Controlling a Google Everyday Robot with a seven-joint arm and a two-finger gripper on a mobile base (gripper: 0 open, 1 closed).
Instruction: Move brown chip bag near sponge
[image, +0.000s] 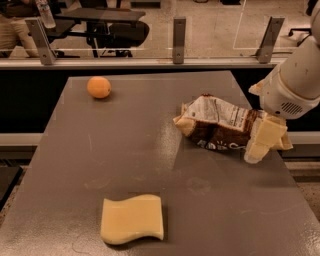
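The brown chip bag (220, 127) lies on its side at the right of the grey table (130, 150), white label panel facing up. The pale-yellow sponge (132, 219) lies flat near the table's front edge, left of centre and well apart from the bag. My gripper (256, 150) hangs from the white arm (295, 85) at the right and sits over the bag's right end, covering part of it.
An orange fruit (99, 87) sits at the back left of the table. A glass barrier with metal posts (179, 32) runs behind the table. The table's right edge is just past the gripper.
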